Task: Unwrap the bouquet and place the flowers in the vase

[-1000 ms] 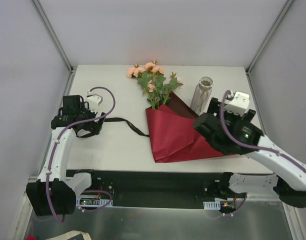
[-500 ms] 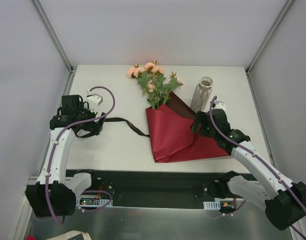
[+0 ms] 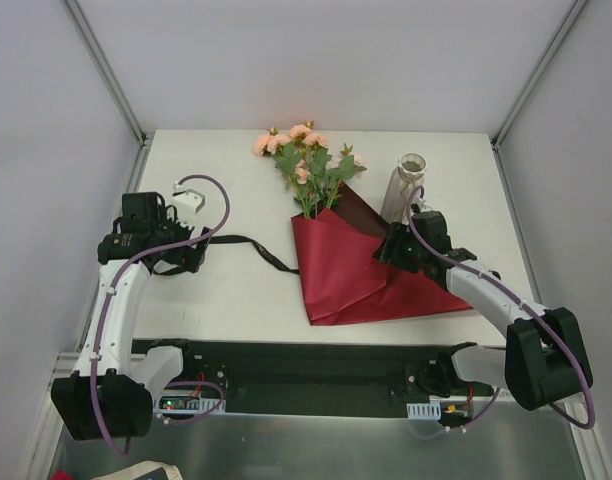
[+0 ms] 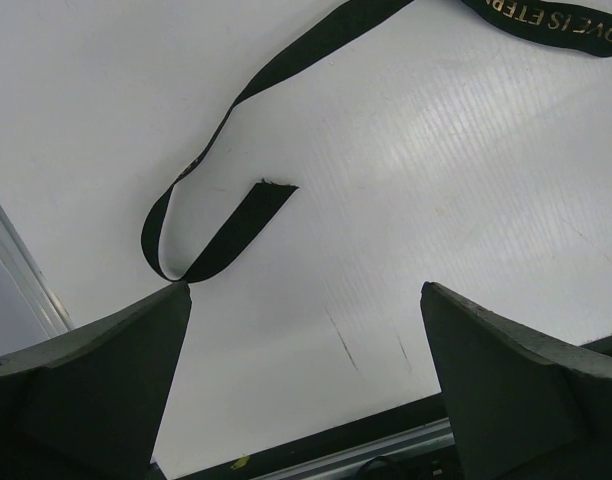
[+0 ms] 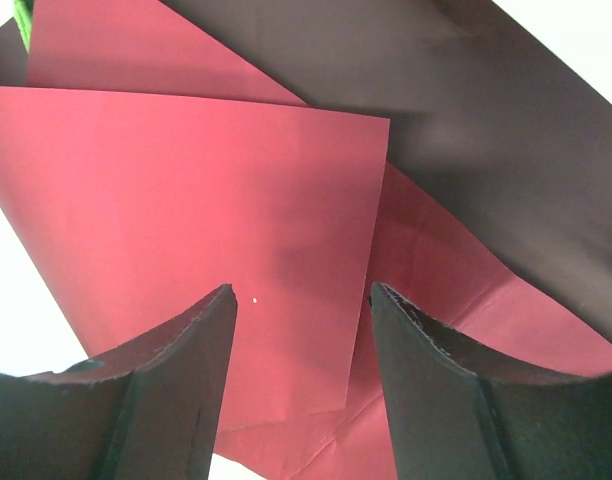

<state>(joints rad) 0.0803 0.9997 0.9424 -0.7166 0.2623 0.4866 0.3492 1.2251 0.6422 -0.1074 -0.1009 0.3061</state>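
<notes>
A: Unwrap status?
B: The ribbon [image 4: 236, 226] is off the bundle. It lies loose on the worktop [image 3: 236, 300], running from under the left pincer [image 4: 304, 293] up to the paper's left edge. The left pincer hangs over the ribbon's cut end, jaws at full spread, holding nothing.
A: Paper?
B: The dark red paper [image 3: 346, 275] is not opened. It lies folded over the stems at mid-worktop. The flowers [image 3: 304, 160] stick out of its far end, blooms toward the back wall. So the bouquet [image 3: 321, 215] is untied but not unwrapped.
A: Right side?
B: The right pincer [image 5: 301, 290] sits low over the right-hand flap, jaws part-way apart. The wrist view shows flat red sheet in the gap and nothing gripped. My judgement is that it is going for that flap.
A: Vase?
B: The vase [image 3: 406, 190] stands upright just beside the paper's far right corner, near the right pincer. There are no stems in it.
A: Remaining?
B: Judged: fold the flaps back, free the stems, lift the flowers and feed them into the narrow mouth. None of these steps is done yet.
</notes>
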